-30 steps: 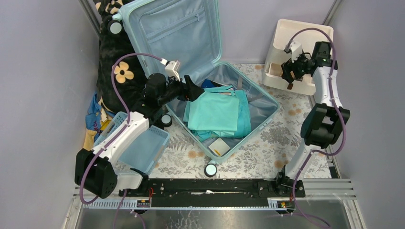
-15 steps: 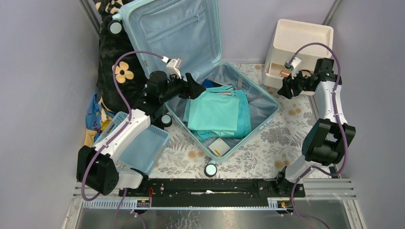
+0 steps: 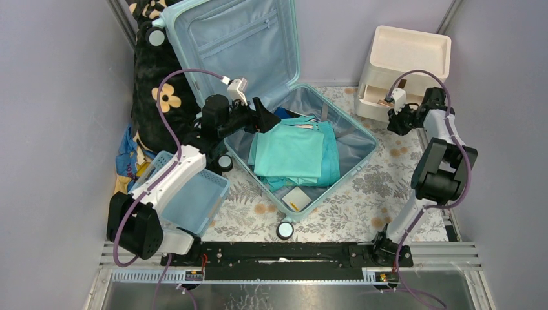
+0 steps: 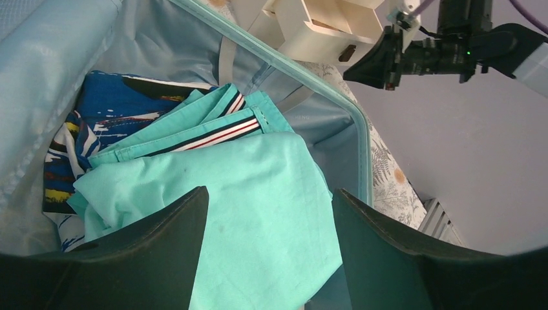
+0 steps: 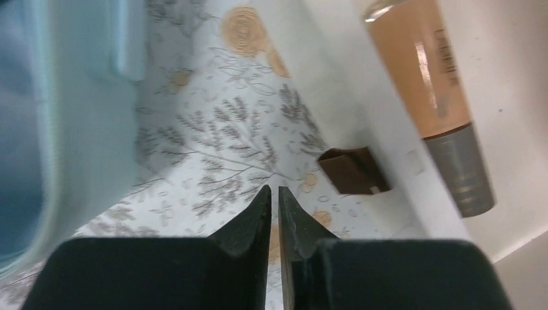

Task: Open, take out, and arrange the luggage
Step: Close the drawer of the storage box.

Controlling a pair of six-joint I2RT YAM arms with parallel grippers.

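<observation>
The luggage (image 3: 239, 51), a pale aqua hard-shell suitcase, lies open with its lid propped up against the back. Folded teal clothes (image 3: 294, 152) fill its lower half, over a blue patterned garment (image 4: 103, 110). My left gripper (image 3: 266, 116) hovers open just above the teal clothes (image 4: 258, 168), holding nothing. My right gripper (image 3: 393, 121) is shut and empty, low in front of the cream drawer unit (image 3: 407, 58). Its fingertips (image 5: 262, 200) point at the floral table cover beside the drawer's brown handle (image 5: 352, 171). An orange tube (image 5: 426, 84) lies in the open drawer.
A small blue basket (image 3: 190, 200) sits left of the suitcase under my left arm. Black cloth with flowers (image 3: 155, 97) is piled at the back left. A white flat packet (image 3: 296, 198) lies in the suitcase's near corner. Grey walls close in both sides.
My right gripper pulled back from the drawer, came down to the drawer's front and shut. The left arm shifted slightly over the clothes, still open.
</observation>
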